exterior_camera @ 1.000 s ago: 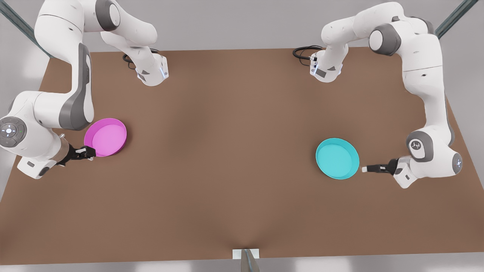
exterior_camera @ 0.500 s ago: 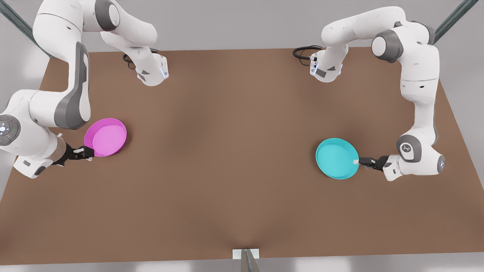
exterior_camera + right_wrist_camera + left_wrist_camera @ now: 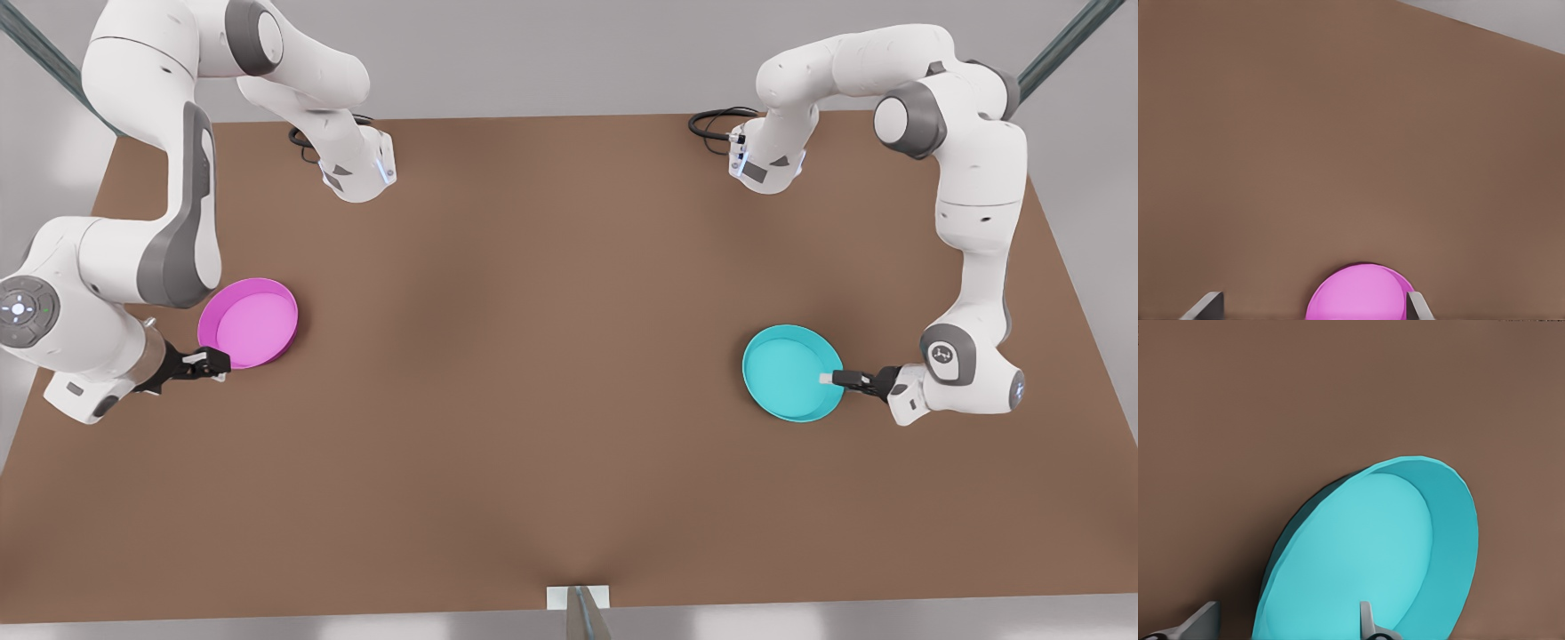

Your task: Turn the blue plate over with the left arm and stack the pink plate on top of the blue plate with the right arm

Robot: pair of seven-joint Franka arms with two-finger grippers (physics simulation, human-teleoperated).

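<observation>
left claw [image 3: 834, 379]: low, spread apart | right claw [image 3: 213, 363]: low, spread apart

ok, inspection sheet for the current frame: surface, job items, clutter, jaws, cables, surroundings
Surface: brown table, flat.
Job's things: blue plate at the front view's right, open side up, not flipped; pink plate at the front view's left, open side up, not stacked.
Clutter: nothing seen.
Grippers: left gripper with jaws open, straddling the blue plate's rim; right gripper with jaws open, at the pink plate's edge.
Cables: black cable loops by the arm bases at the table's far edge.
Surroundings: grey wall, metal struts at the corners.
</observation>
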